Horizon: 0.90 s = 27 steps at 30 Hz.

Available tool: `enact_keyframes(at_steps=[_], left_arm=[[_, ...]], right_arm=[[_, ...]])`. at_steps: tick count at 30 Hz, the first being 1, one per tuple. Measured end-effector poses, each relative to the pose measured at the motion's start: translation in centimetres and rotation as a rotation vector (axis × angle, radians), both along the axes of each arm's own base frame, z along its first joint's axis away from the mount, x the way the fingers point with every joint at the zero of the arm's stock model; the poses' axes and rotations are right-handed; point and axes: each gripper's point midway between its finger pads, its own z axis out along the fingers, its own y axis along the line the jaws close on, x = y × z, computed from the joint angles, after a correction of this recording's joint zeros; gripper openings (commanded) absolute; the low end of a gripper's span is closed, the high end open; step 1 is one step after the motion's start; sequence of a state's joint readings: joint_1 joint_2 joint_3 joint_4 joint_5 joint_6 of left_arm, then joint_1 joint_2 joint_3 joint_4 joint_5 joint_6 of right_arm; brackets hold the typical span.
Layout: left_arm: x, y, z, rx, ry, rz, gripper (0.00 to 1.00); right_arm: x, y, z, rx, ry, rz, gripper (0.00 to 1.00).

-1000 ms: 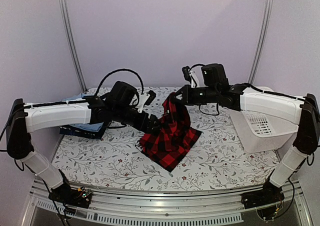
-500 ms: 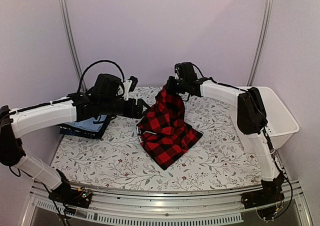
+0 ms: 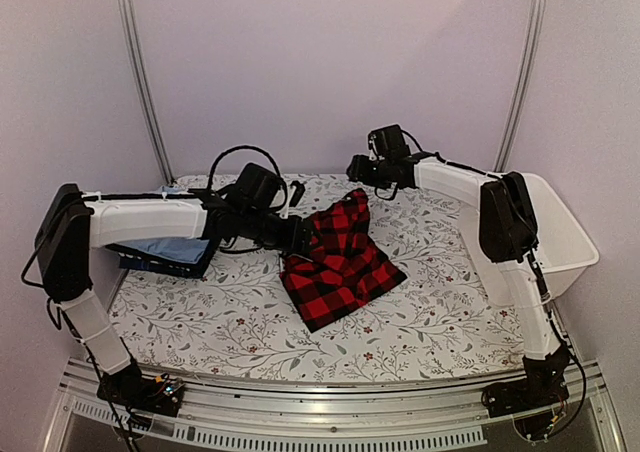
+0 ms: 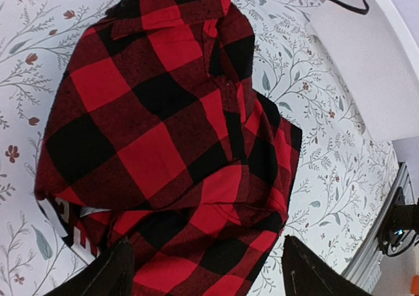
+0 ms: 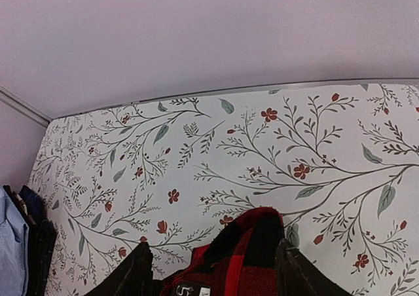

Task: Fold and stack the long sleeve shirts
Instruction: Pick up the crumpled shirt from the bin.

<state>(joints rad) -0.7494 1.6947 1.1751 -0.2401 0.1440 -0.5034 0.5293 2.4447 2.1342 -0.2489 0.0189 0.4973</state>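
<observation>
- Right now the left fingers (image 4: 112, 274) are spread wide, one on each side of the near edge of the checked shirt (image 3: 338, 257). They hang low over the cloth and nothing is pinched between them.
- The right fingers (image 5: 129, 274) are also wide apart and hold nothing. They hover above the collar (image 5: 252, 234) at the far tip of the shirt, which peeks up between them.
- The shirt itself lies in a rumpled heap in the middle of the desk (image 3: 220, 322), layers doubled over and one corner pointing at the back wall. I'd say it is not neatly folded yet.
- To do this step well, I'd have each side come down on a single clean edge rather than a bunched layer, then pull the two apart to flatten the cloth before any fold.
- From here I cannot make out either sleeve, so a blind grab could catch several layers at once.
- Off to the left sit a blue shirt (image 3: 175, 249) on a navy garment (image 3: 160, 264), well apart from the heap. That looks like the place to stack it.
- The basket (image 3: 565, 237) stands at the right edge, out of the way.
</observation>
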Motion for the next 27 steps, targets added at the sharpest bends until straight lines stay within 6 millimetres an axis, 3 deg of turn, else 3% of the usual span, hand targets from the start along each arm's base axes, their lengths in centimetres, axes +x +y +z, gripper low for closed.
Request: enact_keyframes(at_steps=[5, 10, 14, 18, 22, 27], left_arm=[[0.1, -2.3, -1.9, 0.027, 0.034, -0.023, 0.77], [-0.4, -3.9, -3.8, 0.083, 0.073, -0.029, 0.83], [-0.6, -5.3, -5.1, 0.132, 0.094, -0.021, 0.86], [-0.7, -5.6, -6.8, 0.193, 0.11, 0.002, 0.85], [-0.1, -5.3, -8.4, 0.251, 0.114, 0.032, 0.73], [0.7, -4.8, -9.2, 0.297, 0.099, 0.065, 0.33]], right_arm=[[-3.5, -0.7, 2.1, -0.045, 0.023, 0.073, 0.69], [-10.3, -3.2, 3.2, -0.077, 0.065, 0.132, 0.69], [-14.7, -4.5, 2.0, -0.108, 0.097, 0.166, 0.69], [-17.6, -4.7, -0.5, -0.129, 0.144, 0.208, 0.68], [-19.2, -4.1, -2.2, -0.138, 0.183, 0.239, 0.68], [-19.1, -2.7, -2.3, -0.093, 0.173, 0.26, 0.67]])
